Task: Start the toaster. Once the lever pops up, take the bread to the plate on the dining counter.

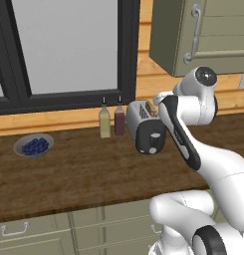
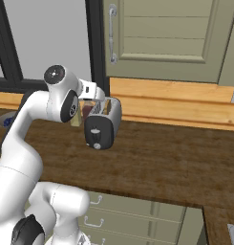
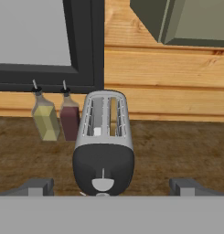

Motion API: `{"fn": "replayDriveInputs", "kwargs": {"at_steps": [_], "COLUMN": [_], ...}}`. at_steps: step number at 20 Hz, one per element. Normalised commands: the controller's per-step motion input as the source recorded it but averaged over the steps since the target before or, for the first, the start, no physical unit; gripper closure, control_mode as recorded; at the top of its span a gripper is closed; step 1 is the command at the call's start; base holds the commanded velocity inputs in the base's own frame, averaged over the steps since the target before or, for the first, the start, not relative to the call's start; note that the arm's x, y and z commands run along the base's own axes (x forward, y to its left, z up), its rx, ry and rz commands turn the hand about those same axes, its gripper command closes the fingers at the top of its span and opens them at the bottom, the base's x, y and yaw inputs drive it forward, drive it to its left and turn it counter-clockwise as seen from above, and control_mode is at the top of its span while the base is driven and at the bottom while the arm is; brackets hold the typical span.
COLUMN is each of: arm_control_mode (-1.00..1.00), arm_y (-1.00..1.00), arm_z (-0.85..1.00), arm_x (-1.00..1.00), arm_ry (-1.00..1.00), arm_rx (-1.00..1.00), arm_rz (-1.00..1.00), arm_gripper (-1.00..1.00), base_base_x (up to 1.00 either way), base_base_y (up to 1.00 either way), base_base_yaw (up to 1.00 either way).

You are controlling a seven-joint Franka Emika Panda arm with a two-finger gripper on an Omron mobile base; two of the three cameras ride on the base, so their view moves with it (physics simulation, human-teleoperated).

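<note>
End effector [image 3: 111, 186] fingers wide apart, holding nothing. Toaster [image 3: 104, 141] directly ahead, centred between the fingers, lever [image 3: 103, 173] on its near black panel. Two bottles [image 3: 56, 119] ahead-left on worktop [image 3: 177, 146].

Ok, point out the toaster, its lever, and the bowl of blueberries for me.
toaster [image 3: 104, 137]: hand view, silver top between the slots.
lever [image 3: 103, 184]: hand view, pale tab on the black end panel.
bowl of blueberries [image 1: 33, 146]: left base view, the berries in the grey bowl.
</note>
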Motion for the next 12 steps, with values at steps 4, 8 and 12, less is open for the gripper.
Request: {"fn": "replayDriveInputs", "kwargs": {"at_steps": [4, 8, 12], "arm_control_mode": [-1.0, -1.0, -1.0], "arm_y": [0.0, 0.0, 0.0], "arm_z": [0.0, 0.0, 0.0], "arm_x": [0.0, 0.0, 0.0], "arm_ry": [0.0, 0.0, 0.0], "arm_rx": [0.0, 0.0, 0.0], "arm_rz": [0.0, 0.0, 0.0], "arm_gripper": [-1.0, -1.0, -1.0], "base_base_x": [0.0, 0.0, 0.0], "base_base_y": [0.0, 0.0, 0.0], "base_base_yaw": [0.0, 0.0, 0.0]}}
